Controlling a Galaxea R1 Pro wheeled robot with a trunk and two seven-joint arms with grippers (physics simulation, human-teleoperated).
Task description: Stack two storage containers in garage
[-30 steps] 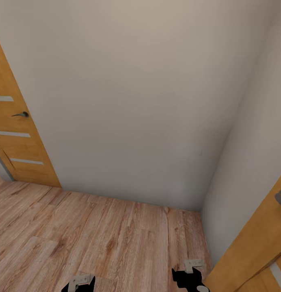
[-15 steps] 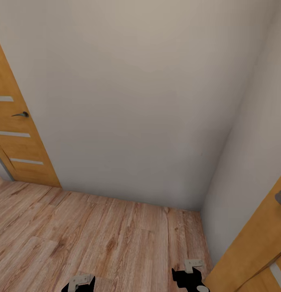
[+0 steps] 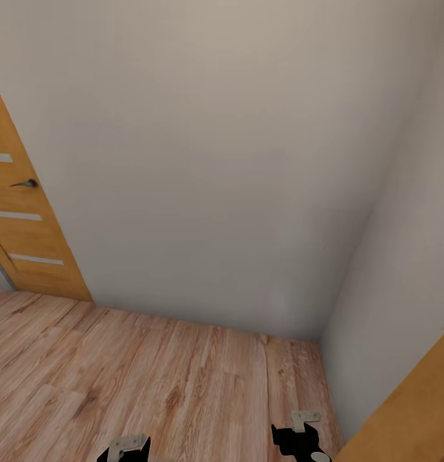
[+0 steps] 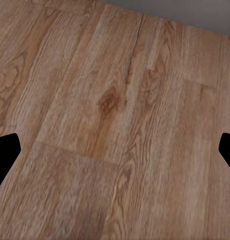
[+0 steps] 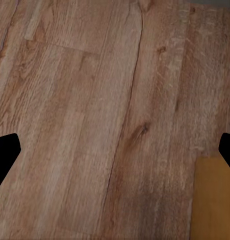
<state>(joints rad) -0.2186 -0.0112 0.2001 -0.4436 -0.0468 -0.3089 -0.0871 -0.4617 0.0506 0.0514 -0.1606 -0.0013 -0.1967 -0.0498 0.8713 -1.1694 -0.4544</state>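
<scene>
- L gripper (image 4: 115,150): fingers (image 4: 5,152) spread wide, nothing between, over wood floor (image 4: 115,100).
- R gripper (image 5: 115,150): fingers (image 5: 5,152) spread, empty; orange door (image 5: 212,195) edge beside.
- Ahead: white wall (image 3: 215,160) corner, second door (image 3: 23,224) at left.

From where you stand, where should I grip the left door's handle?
Take the dark lever handle on the wooden door by its horizontal bar, coming straight at the door face with one finger above and one below. The bar is slim and lies level, so a vertical pinch should span it.
</scene>
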